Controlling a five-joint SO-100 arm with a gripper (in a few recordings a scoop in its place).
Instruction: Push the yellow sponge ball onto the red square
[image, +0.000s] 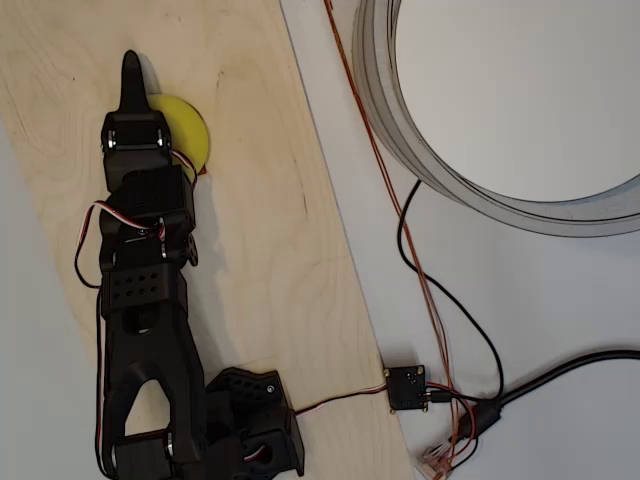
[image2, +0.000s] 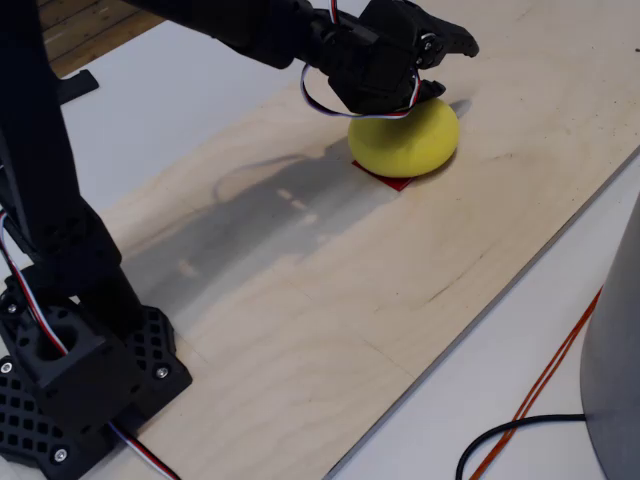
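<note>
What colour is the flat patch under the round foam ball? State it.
Orange-red flat square patch, showing best in the fixed view, beneath the yellow foam ball.

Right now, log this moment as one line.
gripper: above ball, jaw state unclear | yellow sponge ball: covering most of red square | surface: plywood board

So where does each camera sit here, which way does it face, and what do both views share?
Overhead view: above the table, facing straight down on the plywood board; the black arm runs up from its base to the gripper beside the yellow sponge ball.
Fixed view: raised beside the base, looking down at a slant across the board; base, arm and gripper show.
Shared: the ball covering most of the red square, with the gripper against it.
</note>
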